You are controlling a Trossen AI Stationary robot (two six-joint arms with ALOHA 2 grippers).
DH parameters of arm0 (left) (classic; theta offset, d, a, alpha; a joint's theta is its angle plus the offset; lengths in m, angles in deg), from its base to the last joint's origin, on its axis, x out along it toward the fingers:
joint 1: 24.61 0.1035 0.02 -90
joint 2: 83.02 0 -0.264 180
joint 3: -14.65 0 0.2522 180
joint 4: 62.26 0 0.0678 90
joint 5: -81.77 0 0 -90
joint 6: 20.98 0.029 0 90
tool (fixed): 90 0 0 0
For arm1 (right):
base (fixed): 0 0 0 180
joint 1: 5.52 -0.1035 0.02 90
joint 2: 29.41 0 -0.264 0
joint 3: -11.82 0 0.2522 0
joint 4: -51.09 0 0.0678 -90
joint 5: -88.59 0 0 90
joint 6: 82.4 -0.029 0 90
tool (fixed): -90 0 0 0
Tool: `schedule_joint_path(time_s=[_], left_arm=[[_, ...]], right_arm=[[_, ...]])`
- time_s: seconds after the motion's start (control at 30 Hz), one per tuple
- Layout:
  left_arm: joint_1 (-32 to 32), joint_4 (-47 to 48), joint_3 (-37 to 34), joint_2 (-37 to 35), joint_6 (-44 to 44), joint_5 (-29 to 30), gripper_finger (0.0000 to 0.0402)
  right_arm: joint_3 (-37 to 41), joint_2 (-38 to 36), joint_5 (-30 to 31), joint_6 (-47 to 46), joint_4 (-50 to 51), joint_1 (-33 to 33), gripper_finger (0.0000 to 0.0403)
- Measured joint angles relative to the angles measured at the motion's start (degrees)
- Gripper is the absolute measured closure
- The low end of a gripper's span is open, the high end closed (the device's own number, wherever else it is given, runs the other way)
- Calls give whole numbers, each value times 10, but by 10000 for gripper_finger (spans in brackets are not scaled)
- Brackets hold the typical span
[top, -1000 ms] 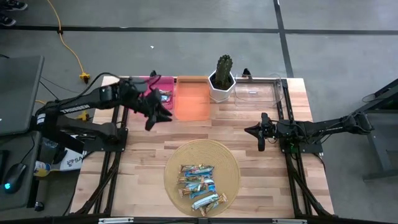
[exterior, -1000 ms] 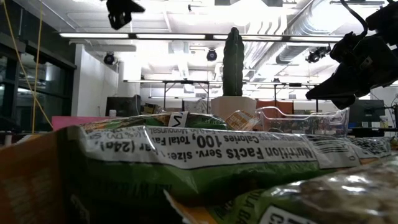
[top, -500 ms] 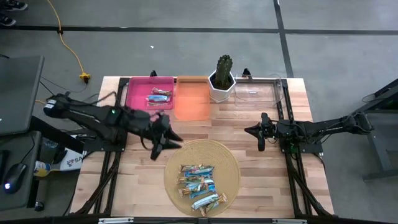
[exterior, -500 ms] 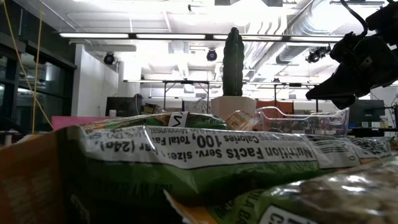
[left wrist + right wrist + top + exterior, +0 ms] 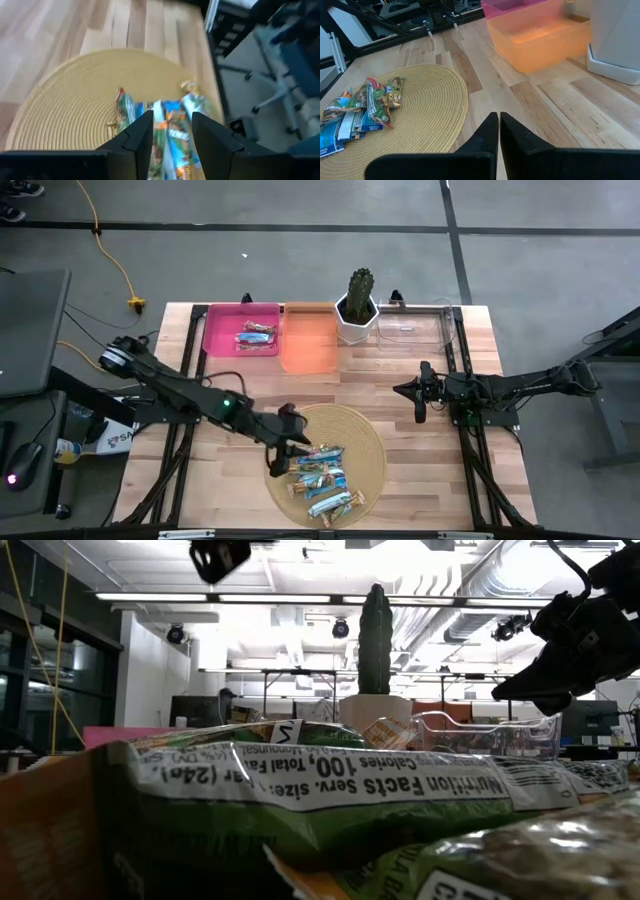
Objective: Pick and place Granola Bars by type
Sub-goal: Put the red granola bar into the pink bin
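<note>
Here, a wooden table (image 5: pixel 420 430) is seen from above, and everything is placed against the round woven mat (image 5: pixel 365 442) near its front edge. A pile of granola bars (image 5: pixel 320 475) lies on the front half of the mat: small flat wrapped bars, mostly blue-and-white, some with tan or green ends, overlapping one another at loose angles. Behind the mat, along the far edge of the table, a pink bin (image 5: pixel 222 330) holds two or three more bars (image 5: pixel 255 336); just beside it stands an orange bin (image 5: pixel 309 338), then a cactus (image 5: pixel 359 287) in a white pot, then a clear bin (image 5: pixel 420 325).

The left gripper (image 5: pixel 282 453) is held over the mat's left edge, just beside the pile; in the left wrist view its fingers (image 5: pixel 137 137) are parted with nothing between them, and the bars are seen through the gap. The right gripper (image 5: pixel 418 402) is held well to the right of the mat, its fingers pressed together and empty.
</note>
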Motion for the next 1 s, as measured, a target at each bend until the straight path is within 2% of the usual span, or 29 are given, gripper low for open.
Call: schedule_joint_path(time_s=[0.33,0.73,1.0], left_arm=[[0,31,0,84,57,35,261],[1,17,0,118,83,37,188],[0,-5,-1,146,99,44,176]], right_arm=[[0,0,0,0,0,0,402],[0,0,0,0,0,0,402],[0,0,0,1,0,0,402]])
